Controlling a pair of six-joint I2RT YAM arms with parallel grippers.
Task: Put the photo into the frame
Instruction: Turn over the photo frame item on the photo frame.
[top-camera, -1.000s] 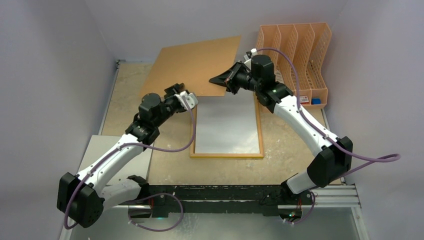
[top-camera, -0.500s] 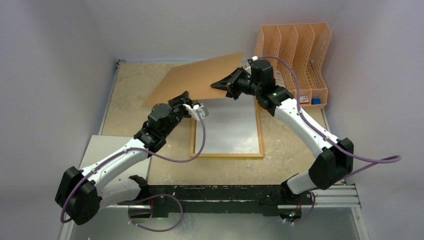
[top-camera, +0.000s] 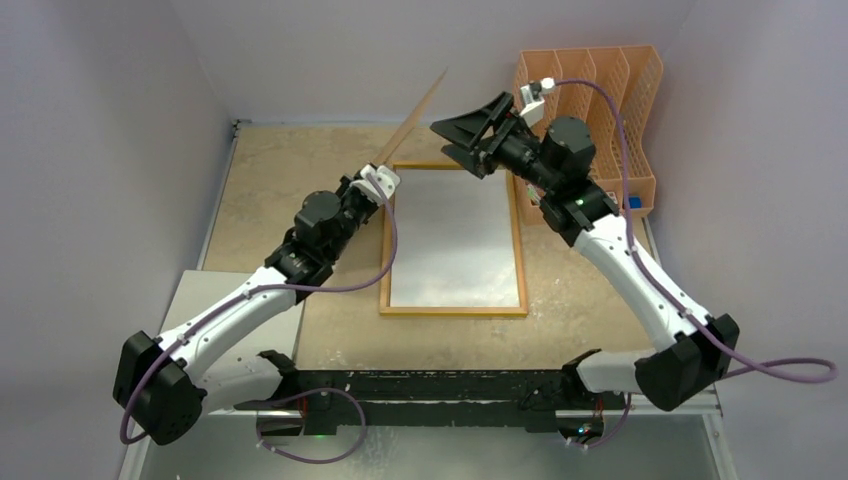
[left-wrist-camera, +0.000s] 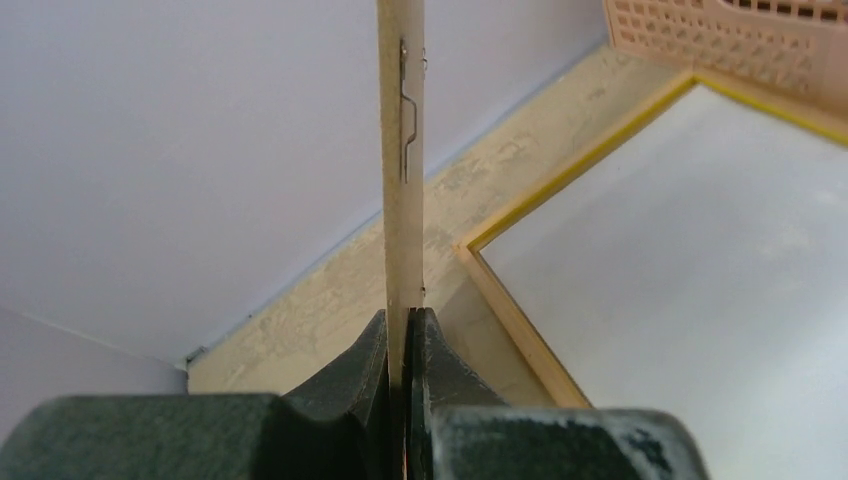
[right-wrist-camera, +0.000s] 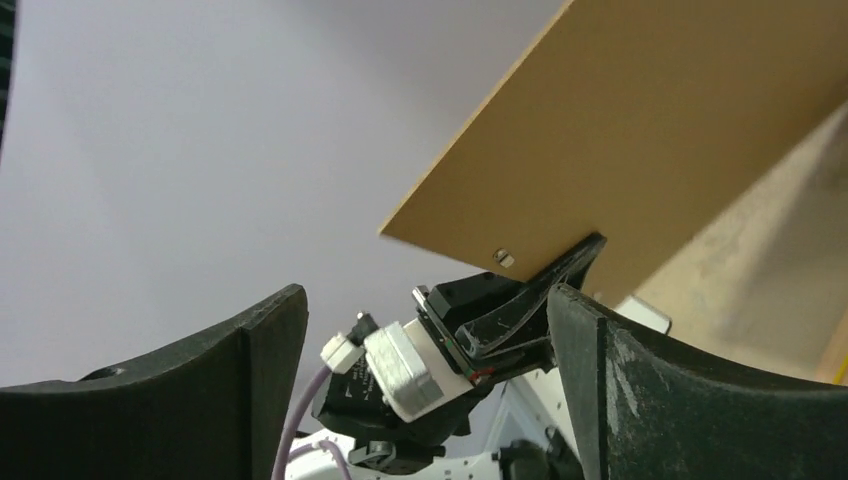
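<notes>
By left jaws, backing board (right-wrist-camera: 700, 120) pinched at edge, now tipped up almost on end. Frame (top-camera: 452, 311) thus uncovered, flat on worktop (top-camera: 260, 190); photo (top-camera: 455, 240) judged lying inside, white back up. Board released by right jaws, now spread wide, empty.

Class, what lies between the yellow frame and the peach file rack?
Only a narrow bare strip of table separates the frame from the file rack; the left wrist view shows it.
</notes>
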